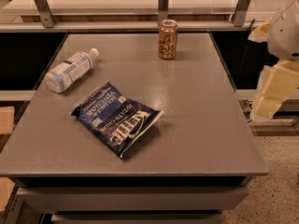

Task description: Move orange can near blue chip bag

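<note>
showing "kettle" blue chip bag (117,120), orange can (167,39), end effector (273,93) at right

Warm, dim light falls from overhead. The table (201,125) carries a soft sheen toward 12 o'clock. The chip bag (117,120) throws a short, dark shadow toward 4 o'clock. The gripper (274,90), at the 3 o'clock edge, is lit pale cream.
</note>
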You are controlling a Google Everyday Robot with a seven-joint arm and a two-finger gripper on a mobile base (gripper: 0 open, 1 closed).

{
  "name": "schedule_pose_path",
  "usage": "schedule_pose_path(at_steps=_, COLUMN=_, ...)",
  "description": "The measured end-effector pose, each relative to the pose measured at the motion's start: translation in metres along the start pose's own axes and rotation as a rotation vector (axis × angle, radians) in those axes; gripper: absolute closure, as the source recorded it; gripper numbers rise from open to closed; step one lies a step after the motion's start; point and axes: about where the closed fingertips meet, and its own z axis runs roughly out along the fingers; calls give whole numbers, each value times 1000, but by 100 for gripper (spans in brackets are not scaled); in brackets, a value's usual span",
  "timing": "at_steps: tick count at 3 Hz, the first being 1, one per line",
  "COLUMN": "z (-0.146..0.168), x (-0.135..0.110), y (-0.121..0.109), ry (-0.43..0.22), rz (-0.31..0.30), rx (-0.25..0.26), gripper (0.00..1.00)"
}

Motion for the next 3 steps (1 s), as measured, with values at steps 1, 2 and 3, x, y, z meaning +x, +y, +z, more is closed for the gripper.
schedule_pose_path(at_steps=1, z=-1, x=0, y=0, ry=-1, rz=-1, rx=3, gripper=0)
schedule_pose_path(at_steps=2, z=-4, x=-6, y=-10, ry=-16, rz=-12, rx=28, gripper=0)
schedule_pose_path(at_steps=3, z=-4, x=-7, y=-23, ry=-70, rz=8, rx=58, gripper=0)
